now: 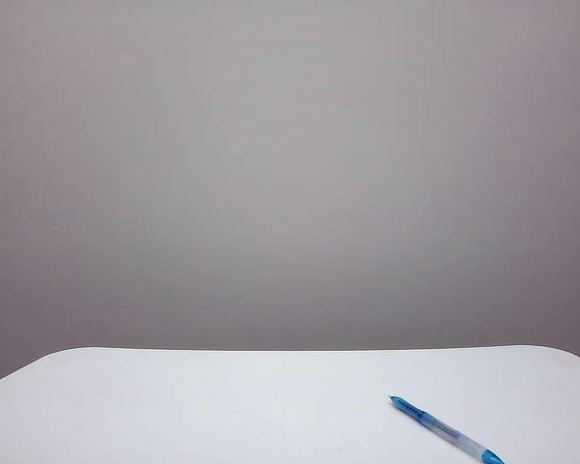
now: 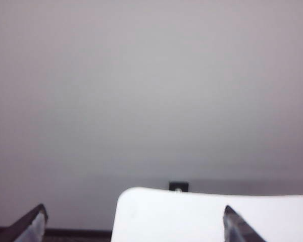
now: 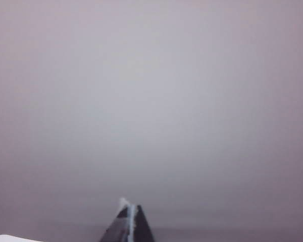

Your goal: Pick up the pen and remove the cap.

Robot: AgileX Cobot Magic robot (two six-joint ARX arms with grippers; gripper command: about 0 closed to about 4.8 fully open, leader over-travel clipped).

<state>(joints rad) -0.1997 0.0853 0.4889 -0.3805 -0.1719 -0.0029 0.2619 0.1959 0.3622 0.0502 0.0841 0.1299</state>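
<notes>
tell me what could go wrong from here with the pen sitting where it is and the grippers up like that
1. The pen lies alone near the table's front right edge; a clumsy approach could roll it off.
2. The right gripper is shut and empty, aimed at the wall, so it must open before descending.
3. The left gripper is open beyond the table's corner, with no pen in its view, so aiming may be off.

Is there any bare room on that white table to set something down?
Plenty: the table is bare from its left edge across to the pen, which lies alone near the front right corner. The open left hand and shut right hand are off the tabletop.
</notes>
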